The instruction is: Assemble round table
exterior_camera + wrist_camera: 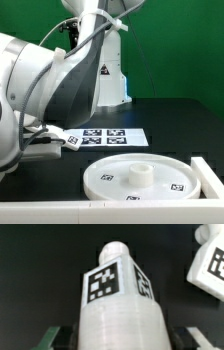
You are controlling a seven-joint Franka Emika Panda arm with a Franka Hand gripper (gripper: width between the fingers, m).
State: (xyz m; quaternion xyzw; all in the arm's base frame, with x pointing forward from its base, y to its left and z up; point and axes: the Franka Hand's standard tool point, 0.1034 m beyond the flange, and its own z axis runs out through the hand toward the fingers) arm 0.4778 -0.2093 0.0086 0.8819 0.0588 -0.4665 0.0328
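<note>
Because short cylindrical leg (120, 308) must seat on hub (139, 172) of round disc (165, 180), gripper (124, 339) clamps narrow across it, tag (103, 283) uncovered; leg near table (170, 115) edge at exterior view's left, well left of marker board (110, 137). Disc flat by edge nearest exterior camera, bare table between. Second white tagged part (210, 263) near leg tip: possible snag

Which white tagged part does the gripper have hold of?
The cylindrical leg, clamped in the gripper; the round disc lies flat, untouched.
</note>
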